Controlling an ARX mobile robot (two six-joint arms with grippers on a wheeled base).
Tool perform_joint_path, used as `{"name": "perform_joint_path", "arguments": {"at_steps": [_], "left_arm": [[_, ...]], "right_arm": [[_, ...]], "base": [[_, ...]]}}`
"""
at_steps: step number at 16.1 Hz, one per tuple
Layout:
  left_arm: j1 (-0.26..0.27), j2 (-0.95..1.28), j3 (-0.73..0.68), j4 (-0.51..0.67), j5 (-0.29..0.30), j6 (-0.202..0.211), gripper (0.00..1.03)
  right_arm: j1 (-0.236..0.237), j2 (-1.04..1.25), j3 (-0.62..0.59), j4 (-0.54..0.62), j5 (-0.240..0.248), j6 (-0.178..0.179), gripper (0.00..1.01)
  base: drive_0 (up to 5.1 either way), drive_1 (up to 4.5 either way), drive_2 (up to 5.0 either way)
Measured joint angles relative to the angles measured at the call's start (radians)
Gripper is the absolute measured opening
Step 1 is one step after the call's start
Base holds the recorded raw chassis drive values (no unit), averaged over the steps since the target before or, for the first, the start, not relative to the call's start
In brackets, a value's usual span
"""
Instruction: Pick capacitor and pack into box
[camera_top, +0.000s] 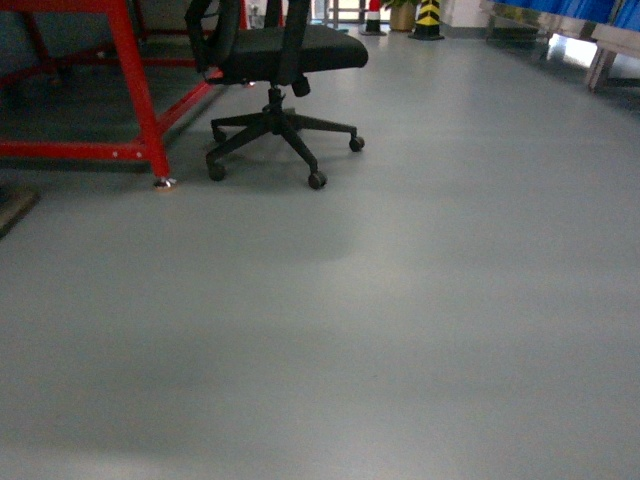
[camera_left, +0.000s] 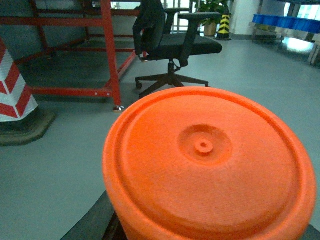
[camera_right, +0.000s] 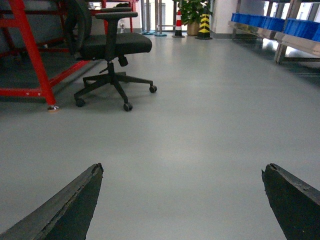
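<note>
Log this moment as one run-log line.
left gripper: shut on orange capacitor | right gripper: open, empty | box: not in view | ahead: office chair

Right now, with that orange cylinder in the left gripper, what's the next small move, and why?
Probably drive on, past the office chair, keeping the left gripper shut on the orange cylinder. No pink box shows in any view, only grey floor, the red frame and blue bins far off. The right gripper is open and empty, so nothing can be packed here yet.

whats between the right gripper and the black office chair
Only bare grey floor, seen in the right wrist view: the right gripper, fingers wide apart, points past it toward the black office chair.
</note>
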Motion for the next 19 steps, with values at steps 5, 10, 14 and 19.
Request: {"name": "perform_joint_path", "arguments": {"at_steps": [5,10,14,19], "left_arm": [[0.0,0.0,0.0,0.001,-0.001,0.0,0.44],[0.0,0.0,0.0,0.001,0.0,0.0,0.44],[0.0,0.0,0.0,0.001,0.0,0.0,0.44],[0.0,0.0,0.0,0.001,0.0,0.0,0.44]], "right_arm": [[0.0,0.0,0.0,0.003,0.0,0.0,0.98],[0.0,0.0,0.0,0.0,0.0,0.0,0.98],[0.0,0.0,0.0,0.001,0.0,0.0,0.98],[0.0,0.0,0.0,0.0,0.0,0.0,0.98]], "base": [[-5.1,2.31,2.3],[-5.1,2.37,2.4],[-5.0,2.48,2.5],[-5.1,2.36,2.4]]}}
